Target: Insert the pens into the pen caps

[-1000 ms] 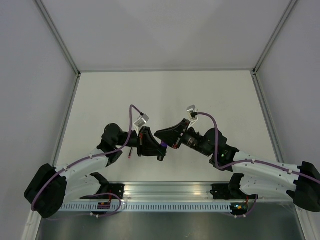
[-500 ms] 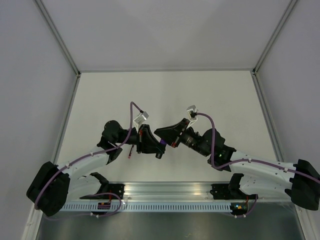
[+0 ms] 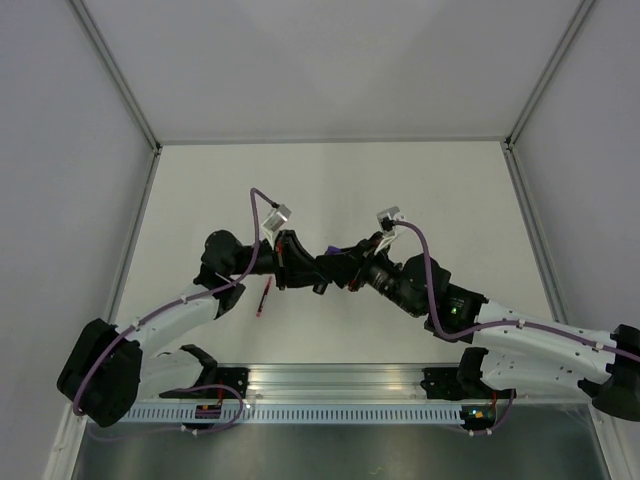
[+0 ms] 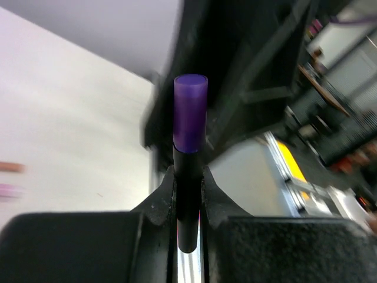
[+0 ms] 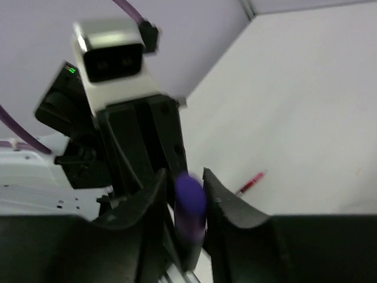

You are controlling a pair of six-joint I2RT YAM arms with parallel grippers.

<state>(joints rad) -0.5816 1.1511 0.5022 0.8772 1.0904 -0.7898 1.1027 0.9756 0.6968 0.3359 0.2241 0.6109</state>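
Both wrists have moved toward the back since a sec ago. In the top view the tools already met then; they still meet nose to nose near mid-table, and the R fingers look wider than before.

Left gripper (image 4: 188,177) is clamped tight on the black marker (image 4: 188,206), low on the barrel. The marker pokes straight out past the fingers, toward 12 in the left wrist view. In the top view its long axis runs approx 7-to-1, across the R tool.

Purple cap (image 4: 190,112) sits on the marker's far end, a short plain cylinder, smooth matte plastic w/ a flat top. It looks seated on the glossy black barrel, prob.

Right gripper (image 5: 184,174) comes in from 3 o'clock, fingers narrowly parted either side of the cap. That view is blurred, so can't tell if the pads bear on it or stand just off.

Next move turns on this: the marker lies across both tools, so any pull-off by R should go straight along it toward 1, no sideways drag.

Thin red pen (image 3: 264,297) lies on the matte white table (image 3: 400,190), at 7 o'clock of the L tool, nearer L arm.
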